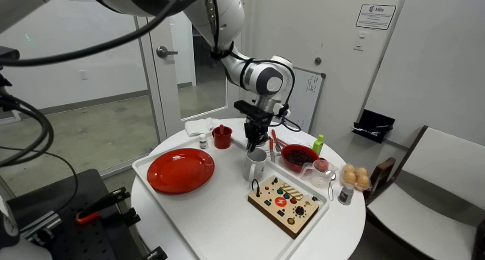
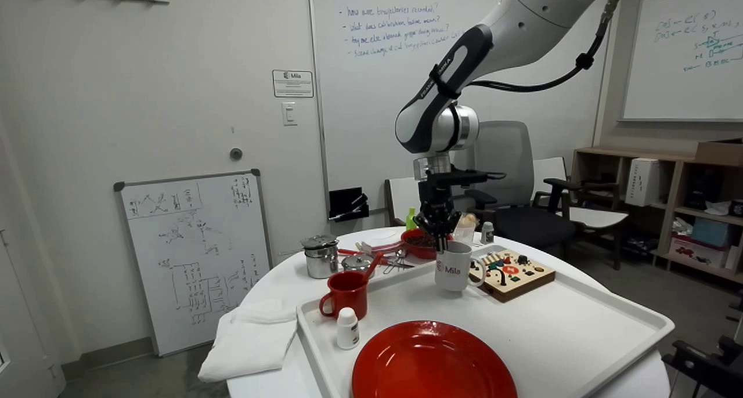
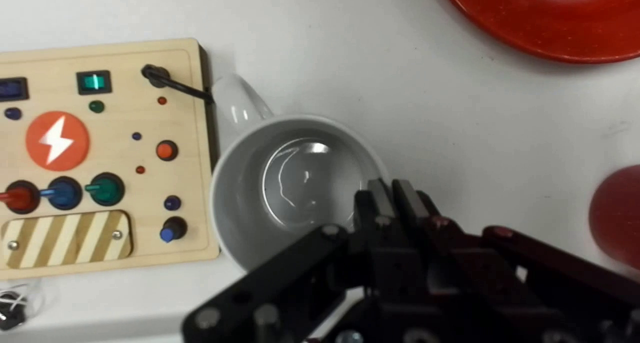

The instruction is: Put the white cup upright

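Standing right way up, the white cup (image 1: 258,168) is pinched at its rim by the gripper (image 1: 251,148).

In an exterior view the cup is seen on the tray (image 1: 218,210), just beside the wooden button board (image 1: 283,207), with its mouth facing up. In an exterior view the word "Mila" (image 2: 452,271) on its side is shown level, and its bottom seems to be set on the tray. So the turning up looks done; only letting go and moving away seem to be left. In the wrist view the two fingers (image 3: 381,199) are seen almost together, one inside the cup and one outside; its thin wall looks to be held in the small gap between them.
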Robot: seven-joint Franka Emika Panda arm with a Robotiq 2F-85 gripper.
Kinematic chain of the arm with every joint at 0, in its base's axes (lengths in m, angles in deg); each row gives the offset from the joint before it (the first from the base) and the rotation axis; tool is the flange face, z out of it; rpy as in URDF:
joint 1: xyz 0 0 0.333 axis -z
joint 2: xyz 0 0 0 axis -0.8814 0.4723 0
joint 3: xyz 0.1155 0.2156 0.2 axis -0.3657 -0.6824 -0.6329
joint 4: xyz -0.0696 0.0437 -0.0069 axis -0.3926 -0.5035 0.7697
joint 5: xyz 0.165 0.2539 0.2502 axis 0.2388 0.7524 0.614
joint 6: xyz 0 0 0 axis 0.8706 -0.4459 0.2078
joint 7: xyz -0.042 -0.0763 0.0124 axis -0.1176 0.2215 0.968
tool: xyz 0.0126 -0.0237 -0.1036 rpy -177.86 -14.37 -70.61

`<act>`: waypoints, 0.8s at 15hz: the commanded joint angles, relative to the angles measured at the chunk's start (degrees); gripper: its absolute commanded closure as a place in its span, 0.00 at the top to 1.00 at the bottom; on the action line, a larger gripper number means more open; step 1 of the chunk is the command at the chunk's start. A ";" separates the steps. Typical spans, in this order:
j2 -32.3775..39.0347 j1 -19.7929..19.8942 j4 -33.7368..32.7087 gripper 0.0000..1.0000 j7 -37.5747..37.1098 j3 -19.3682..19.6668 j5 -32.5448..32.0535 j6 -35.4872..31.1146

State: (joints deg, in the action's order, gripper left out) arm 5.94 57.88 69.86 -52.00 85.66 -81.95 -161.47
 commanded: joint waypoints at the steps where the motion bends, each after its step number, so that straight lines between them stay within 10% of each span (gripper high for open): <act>1: -1.08 -2.12 0.94 0.02 -5.01 1.36 -3.75 0.47; 7: -0.20 -2.47 0.55 0.02 -6.91 0.70 -4.37 0.72; 8: -0.01 -2.35 0.43 0.32 -6.84 0.54 -4.18 0.78; 12: 0.37 -2.14 0.10 0.55 -6.88 0.13 -3.82 1.26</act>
State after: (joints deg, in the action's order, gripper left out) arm 6.29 55.90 70.40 -57.61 85.97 -84.93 -161.21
